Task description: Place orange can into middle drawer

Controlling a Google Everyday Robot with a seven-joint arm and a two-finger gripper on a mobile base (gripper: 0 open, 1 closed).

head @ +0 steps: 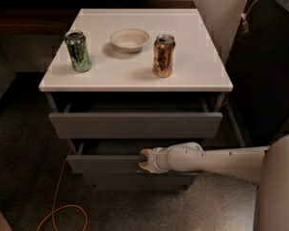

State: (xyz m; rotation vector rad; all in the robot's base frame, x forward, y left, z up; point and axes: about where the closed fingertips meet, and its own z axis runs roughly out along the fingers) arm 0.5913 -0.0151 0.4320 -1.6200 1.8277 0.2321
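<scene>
Claw (145,160) at middle drawer (103,164) lip; I cannot tell its grip. Risk: slip off handle-less front, drawer too shut for orange can (164,55) above claw.

Cabinet top (197,66): second can (78,51) left, bowl (129,39) centre-rear, orange can (164,56) right. Gripper (144,160) below, at front of middle drawer (101,163), under top drawer (135,125).

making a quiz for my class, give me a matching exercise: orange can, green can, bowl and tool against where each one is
Things:
1. orange can
2. green can
3. bowl
4. tool

Places:
A. at the front edge of the middle drawer
B. left side of the white cabinet top
C. on the top, further back than both cans
D. on the top, right of the bowl

Pairs: 1-D, 2-B, 3-C, 4-A
</scene>
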